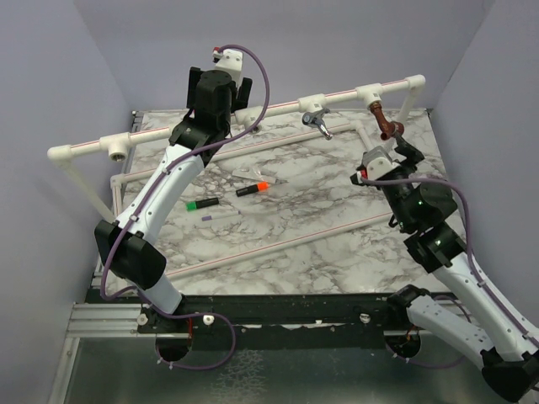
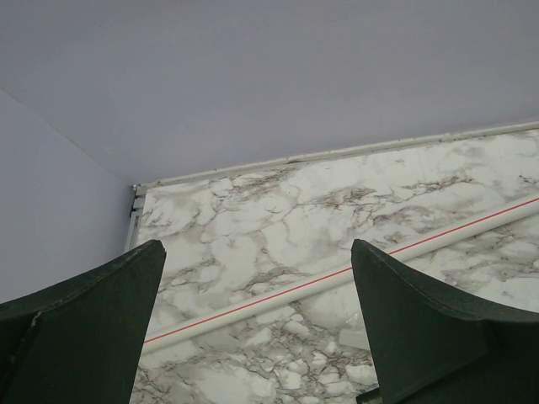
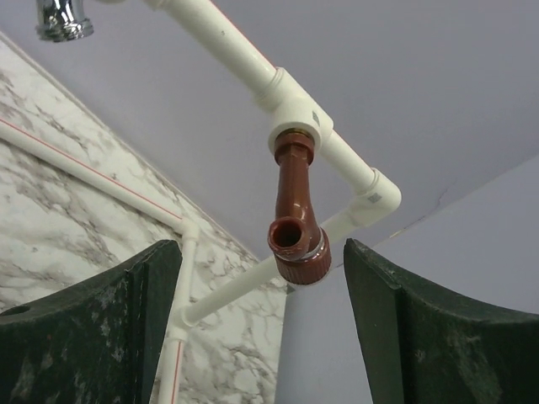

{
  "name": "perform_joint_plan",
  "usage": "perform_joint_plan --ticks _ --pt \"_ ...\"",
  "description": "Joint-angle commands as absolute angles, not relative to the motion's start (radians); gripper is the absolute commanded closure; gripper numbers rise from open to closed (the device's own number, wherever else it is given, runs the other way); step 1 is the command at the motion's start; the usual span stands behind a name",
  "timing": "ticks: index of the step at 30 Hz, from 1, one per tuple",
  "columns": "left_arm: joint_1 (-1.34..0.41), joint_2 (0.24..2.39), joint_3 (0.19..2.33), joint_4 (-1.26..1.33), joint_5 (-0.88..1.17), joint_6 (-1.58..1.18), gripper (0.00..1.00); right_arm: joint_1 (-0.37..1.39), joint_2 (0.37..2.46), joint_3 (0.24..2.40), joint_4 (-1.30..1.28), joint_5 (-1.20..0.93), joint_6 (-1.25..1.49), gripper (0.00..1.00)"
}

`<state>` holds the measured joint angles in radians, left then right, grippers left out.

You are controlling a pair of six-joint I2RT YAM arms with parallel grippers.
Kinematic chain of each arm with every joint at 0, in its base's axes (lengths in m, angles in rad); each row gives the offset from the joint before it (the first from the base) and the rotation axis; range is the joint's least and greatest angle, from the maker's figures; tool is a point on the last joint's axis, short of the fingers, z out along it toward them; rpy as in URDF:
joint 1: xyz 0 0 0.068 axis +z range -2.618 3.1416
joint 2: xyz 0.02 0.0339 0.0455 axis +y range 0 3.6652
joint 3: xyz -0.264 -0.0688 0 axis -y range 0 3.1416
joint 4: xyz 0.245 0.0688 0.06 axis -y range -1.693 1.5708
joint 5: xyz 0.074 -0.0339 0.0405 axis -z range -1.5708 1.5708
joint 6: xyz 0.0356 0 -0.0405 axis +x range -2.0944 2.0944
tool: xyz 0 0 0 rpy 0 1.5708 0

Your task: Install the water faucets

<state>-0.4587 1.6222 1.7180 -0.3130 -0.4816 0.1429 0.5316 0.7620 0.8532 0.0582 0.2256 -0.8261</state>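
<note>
The copper-coloured faucet (image 1: 384,122) hangs from a white tee on the back pipe, at the right. In the right wrist view the copper faucet (image 3: 295,220) sits screwed into that tee, its spout mouth facing the camera. The chrome faucet (image 1: 317,120) hangs from the tee to its left; only its end (image 3: 59,18) shows in the right wrist view. My right gripper (image 1: 396,140) is open just in front of the copper faucet, its jaws (image 3: 263,324) on either side and not touching. My left gripper (image 1: 221,94) is raised near the back pipe, open and empty (image 2: 257,324).
A white pipe frame (image 1: 168,135) runs across the back of the marble table, with further pipes (image 1: 278,244) lying on the top. Marker pens with a green cap (image 1: 202,204) and an orange cap (image 1: 254,188) lie mid-table. Lilac walls close in on three sides.
</note>
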Motion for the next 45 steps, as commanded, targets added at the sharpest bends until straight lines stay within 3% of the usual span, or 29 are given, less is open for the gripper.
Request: perform_joint_plan --ticks 1,16,22,30,37,45 --pt "-0.511 1.683 1.664 -0.401 -0.350 0.069 0.07 0.532 0.790 0.797 0.241 0.203 -0.996 0.16" --pt "-0.512 1.684 1.662 -0.400 -0.347 0.068 0.07 0.312 0.895 0.807 0.326 0.007 -0.884 0.19" --pt "-0.512 1.683 1.664 -0.400 -0.345 0.065 0.07 0.275 0.913 0.808 0.352 -0.064 -0.823 0.26" --pt "-0.512 1.680 1.663 -0.400 -0.349 0.069 0.07 0.256 0.955 0.819 0.398 -0.041 -0.783 0.55" --pt "-0.513 1.682 1.663 -0.400 -0.346 0.068 0.07 0.246 0.968 0.825 0.407 -0.053 -0.729 0.97" --pt "-0.512 1.683 1.664 -0.401 -0.350 0.071 0.07 0.244 0.970 0.826 0.422 -0.085 -0.520 0.99"
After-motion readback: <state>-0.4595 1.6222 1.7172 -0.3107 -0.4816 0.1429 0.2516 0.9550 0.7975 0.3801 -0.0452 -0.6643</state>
